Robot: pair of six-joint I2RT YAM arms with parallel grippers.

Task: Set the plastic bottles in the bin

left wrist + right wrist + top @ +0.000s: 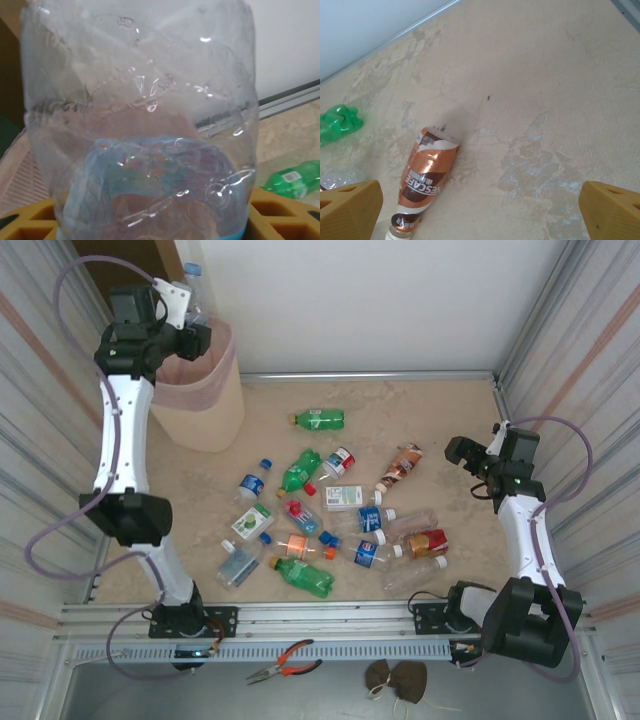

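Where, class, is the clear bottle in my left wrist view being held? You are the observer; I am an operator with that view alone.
Observer: The left gripper grips the clear bottle above the bin, at the table's far left corner.
Operator: Is the other arm busy?
Observer: No. The right gripper is open and empty, hovering near the brown coffee bottle.
Operator: Is much left to clear?
Observer: Yes, many bottles lie between the arms, with a green bottle alone on the far side.
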